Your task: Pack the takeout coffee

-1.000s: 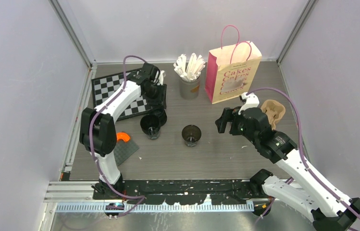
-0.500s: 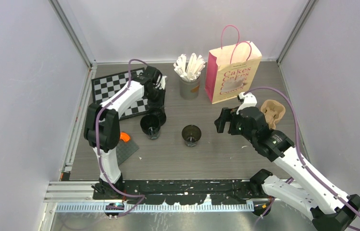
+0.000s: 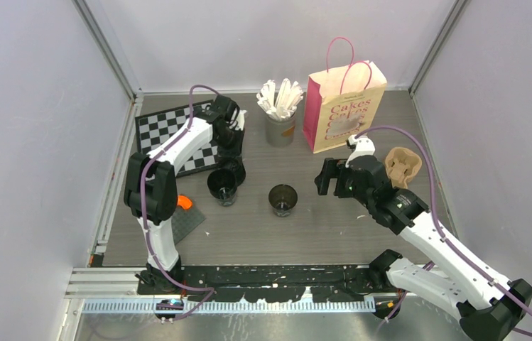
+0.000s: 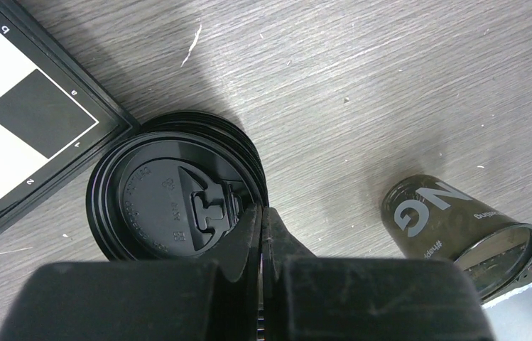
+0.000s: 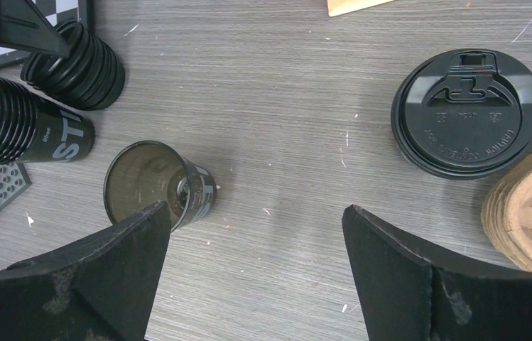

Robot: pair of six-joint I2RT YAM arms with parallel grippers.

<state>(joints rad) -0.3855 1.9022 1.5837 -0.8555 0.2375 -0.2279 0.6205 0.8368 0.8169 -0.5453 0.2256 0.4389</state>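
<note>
We see one open cup [image 5: 150, 186] standing upright on the bench [image 5: 284, 106], mouth up and long axis vertical. A cup stack [image 5: 21, 131] stands the same way to its left. Just beyond that is a lid stack [image 4: 170, 202], lying flat with the top lid's sip tab facing up, at the corner of the chessboard [image 4: 7, 114]. A lone lid [image 5: 467, 114] lies flat beside the carrier [image 5: 529, 206].

The left claw [image 4: 261, 217] is fully closed, its tips at the near rim of the top lid. We cannot tell whether the rim is pinched between them. The right claw [image 5: 256, 208] is spread wide and holds nothing. It hangs over bare bench, with the cup below its left finger and the lone lid off to its right.

The bench is grey wood-grain, flecked with scratches. The pink bag [image 3: 342, 106] stands at the back, and pale walls [image 3: 263, 42] close in three sides.
</note>
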